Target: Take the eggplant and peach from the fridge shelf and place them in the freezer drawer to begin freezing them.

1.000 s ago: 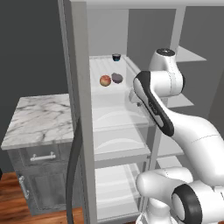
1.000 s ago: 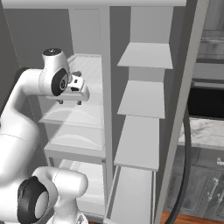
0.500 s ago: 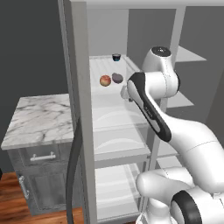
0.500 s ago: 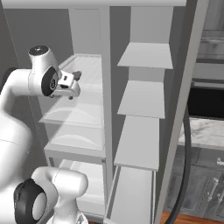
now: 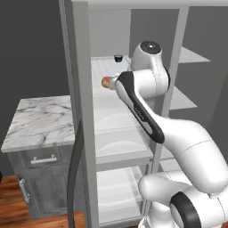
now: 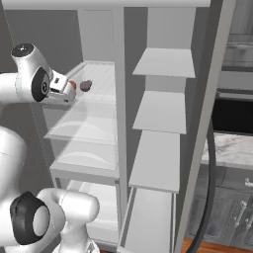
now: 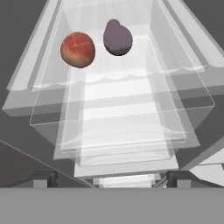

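The fridge (image 5: 82,111) stands open, a tall white frame with stacked shelves. The front upright (image 5: 84,133) and the centre divider (image 6: 120,99) bound the left bay, so entry is from the front only. The smooth shelves (image 6: 89,126) below leave a limited vertical gap.

The fridge shelf (image 7: 131,87) is ridged, with a clear raised edge (image 7: 113,76) at the front. Anything taken off it must be lifted over that lip, not dragged.

The arm (image 5: 147,111) reaches into the bay at shelf height. The gripper (image 6: 66,91) hangs at the shelf front, jaws spread wide and empty, its fingertips (image 7: 43,178) well apart at the bottom of the hand view.

The peach (image 7: 78,49) and eggplant (image 7: 117,38) lie on the fridge shelf behind the lip, just beside each other, peach to the left in the hand view. They do not touch. A dark cup (image 5: 118,58) sits further back, clear of both.

Handling, by judgement:
- Both are likely light, rounded and prone to rolling.
- The peach is probably soft-skinned; grip across its widest part with moderate force.
- The eggplant is probably firmer and smooth; grip across the bulbous body, not the narrow end.
- The narrow gap between them leaves little finger room; the outer flank of each offers more.
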